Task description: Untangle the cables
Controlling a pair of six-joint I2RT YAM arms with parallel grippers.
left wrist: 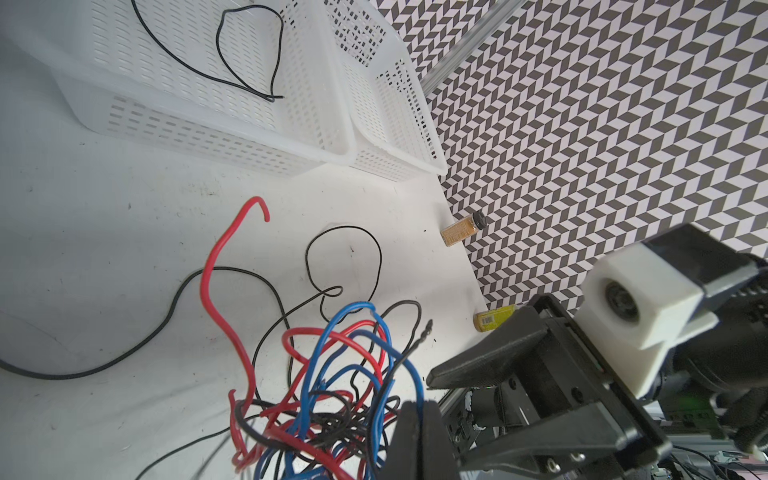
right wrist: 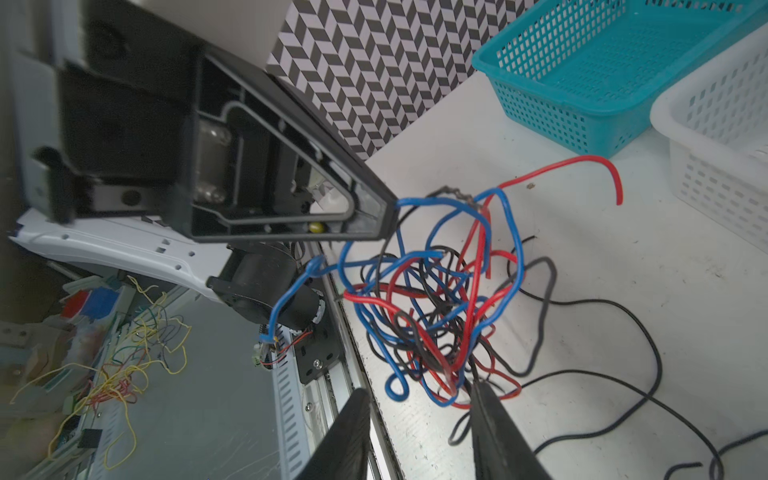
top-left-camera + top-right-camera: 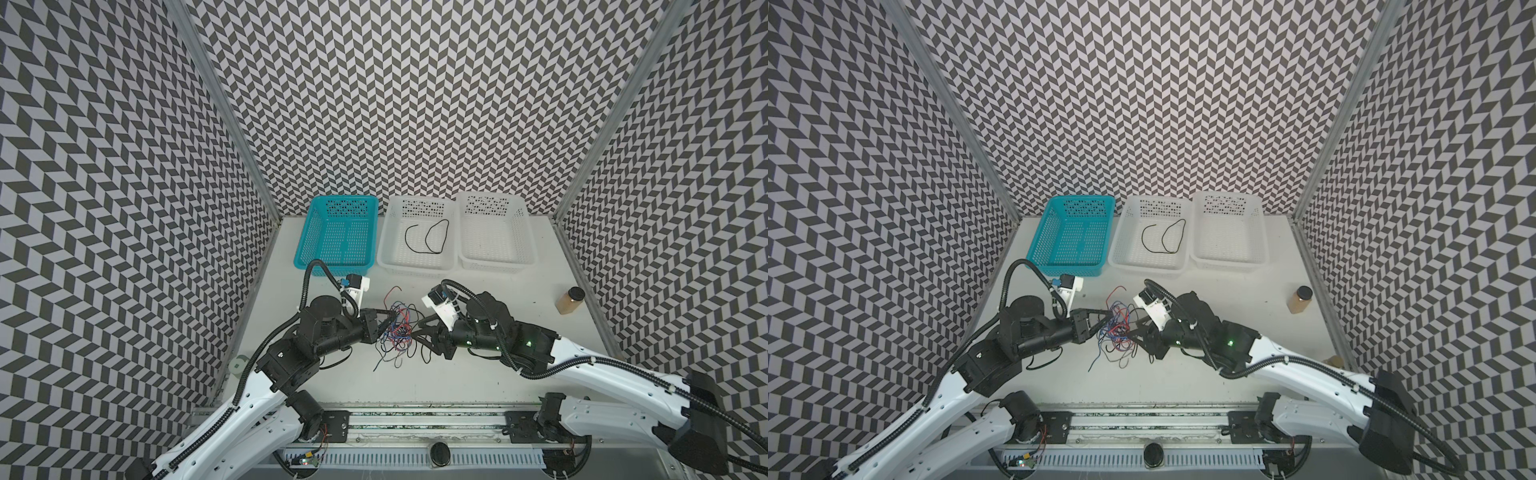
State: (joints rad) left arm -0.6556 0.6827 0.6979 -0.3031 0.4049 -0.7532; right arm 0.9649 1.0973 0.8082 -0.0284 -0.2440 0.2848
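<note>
Thin red, blue and black cables (image 3: pixel 397 328) knotted into one loose clump near the middle of the table (image 3: pixel 478 374), seemingly raised partly off the surface. Black, red and blue ends trailing outward onto it. One separate black cable (image 3: pixel 427 239) lying curled in the middle white basket (image 3: pixel 411 266).

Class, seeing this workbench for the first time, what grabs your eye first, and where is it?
The tangle of cables, red, blue and black, in the middle of the table: the left hand is shut on it, the right hand open at its other side. At the back stand a blue basket, at the left, a middle white basket with one black cable in it, and a right white basket.
</note>
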